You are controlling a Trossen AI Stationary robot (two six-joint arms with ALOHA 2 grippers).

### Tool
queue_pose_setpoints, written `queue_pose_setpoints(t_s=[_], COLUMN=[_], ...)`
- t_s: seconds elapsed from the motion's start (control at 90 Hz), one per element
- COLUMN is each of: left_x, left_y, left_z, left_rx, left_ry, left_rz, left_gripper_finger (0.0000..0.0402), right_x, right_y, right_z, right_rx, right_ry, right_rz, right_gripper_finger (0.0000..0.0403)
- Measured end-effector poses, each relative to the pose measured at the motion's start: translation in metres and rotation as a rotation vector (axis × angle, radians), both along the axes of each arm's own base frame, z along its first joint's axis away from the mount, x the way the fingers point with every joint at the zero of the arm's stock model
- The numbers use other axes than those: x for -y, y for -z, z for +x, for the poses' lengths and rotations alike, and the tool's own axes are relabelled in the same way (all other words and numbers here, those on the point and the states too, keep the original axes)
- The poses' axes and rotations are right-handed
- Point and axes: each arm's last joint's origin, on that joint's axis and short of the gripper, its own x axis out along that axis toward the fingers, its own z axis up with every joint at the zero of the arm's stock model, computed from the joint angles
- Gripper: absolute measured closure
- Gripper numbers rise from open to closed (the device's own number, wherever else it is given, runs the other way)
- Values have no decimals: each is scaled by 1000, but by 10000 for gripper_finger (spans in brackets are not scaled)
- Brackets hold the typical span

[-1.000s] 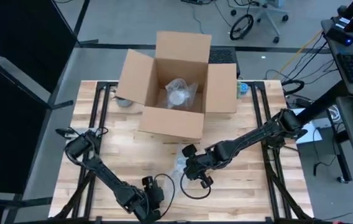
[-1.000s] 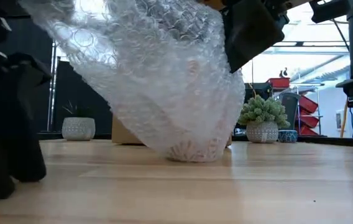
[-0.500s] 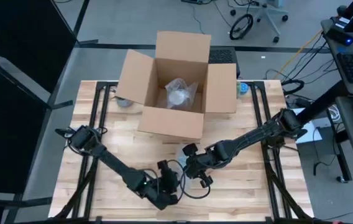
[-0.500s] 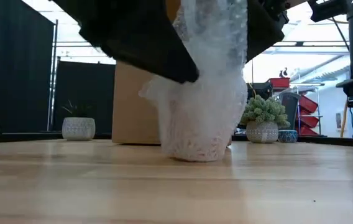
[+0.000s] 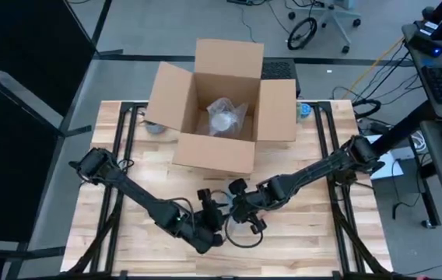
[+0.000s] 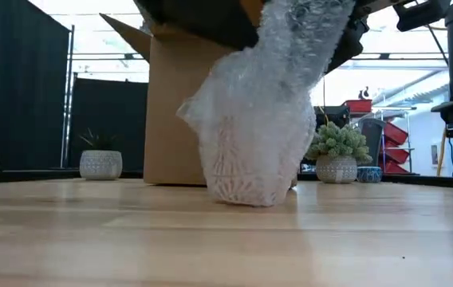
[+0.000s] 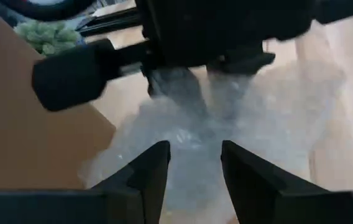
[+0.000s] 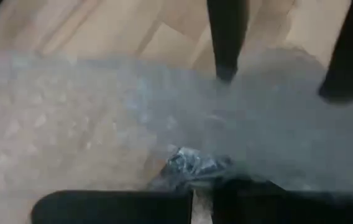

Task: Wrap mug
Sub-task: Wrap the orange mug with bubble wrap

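Low view shows the small cream ceramic mug (image 6: 246,171) standing on the pale wooden worktop (image 6: 226,239) at the centre of the frame, almost wholly cloaked by a clear plastic bubble-wrap sheet (image 6: 266,104) that rises from it and is gathered toward the top of the picture. High view puts this bundle at lower centre, in front of the large brown open cardboard box (image 5: 219,109), which already holds another bubble-wrapped bundle (image 5: 222,117). Both arms meet over the mug: the right tool (image 8: 202,202) has its fingers pressed together on a bunched fold of the sheet, seen pinched in the right wrist view, while the left tool (image 7: 194,163) sits just beside it with fingers spread, plastic showing between them but not gripped. Judging from this, the wrapping is well advanced: the sides of the mug look covered, and what remains is closing the loose top of the sheet around it, perhaps tucking the ends. Whether the base is covered cannot be told. Two small white plant pots (image 6: 100,164) stand on the worktop near its far edge.
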Motion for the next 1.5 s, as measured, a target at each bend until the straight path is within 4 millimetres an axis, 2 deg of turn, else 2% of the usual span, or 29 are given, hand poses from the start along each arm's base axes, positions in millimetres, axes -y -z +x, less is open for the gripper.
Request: queue_pose_setpoints(t_s=[0.356,0.5,0.689,0.833,0.956,1.078,1.167,1.289,1.389,1.5], left_x=[-31,-34,-35,-37,-41,-42,-43,-43,-43,-42], left_y=[31,34,36,41,57,45,48,47,47,47], left_z=[23,22,22,21,17,21,21,21,22,21], left_rx=[-211,-246,-249,-289,-381,-317,-331,-319,-317,-318], left_ry=[104,92,87,89,82,85,83,76,73,72], left_rz=[-178,-215,-241,-241,-223,-244,-234,-228,-225,-223], left_gripper_finger=[263,263,263,263,263,263,263,263,263,263], right_x=[-3,-5,-2,2,8,12,16,22,28,38], right_y=[1,1,-1,-14,-31,-49,-61,-67,-63,-43], right_z=[-1,-1,-3,-9,-15,-22,-28,-38,-46,-55], right_rx=[-1,-4,-15,2,48,114,144,106,27,-97], right_ry=[-10,-8,53,126,155,173,175,212,297,360], right_rz=[10,22,52,54,39,13,17,-5,-49,-93], right_gripper_finger=[402,398,366,328,289,257,244,237,237,237])
